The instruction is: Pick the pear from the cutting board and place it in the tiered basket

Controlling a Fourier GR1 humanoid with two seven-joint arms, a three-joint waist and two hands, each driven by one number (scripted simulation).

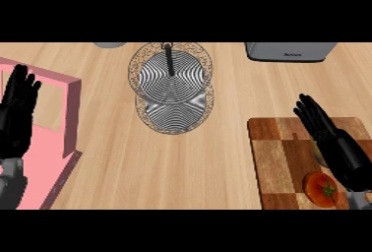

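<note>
Counter: you had a pale wood-grain counter filling the view, seen steeply from above.
Far edge: a grey appliance sat at the top right, and a small grey object showed at the top, left of the basket.
Left side: a pink tray-like frame lay at the left edge.
Tiered basket: the wire tiered basket stood in the upper middle, its round tiers overlapping and a dark central post rising from it.
Cutting board: the chequered wooden cutting board lay at the lower right, with a red tomato near its lower end.
Pear: you could see only a sliver of something greenish at the right hand's edge on the board; whether that was the pear could not be told.
Right hand: your right hand lay over the board, fingers straight and close together, pointing up and left, gripping nothing visible.
Left hand: your left hand rested at the left edge over the pink frame, fingers extended upward, holding nothing.
</note>
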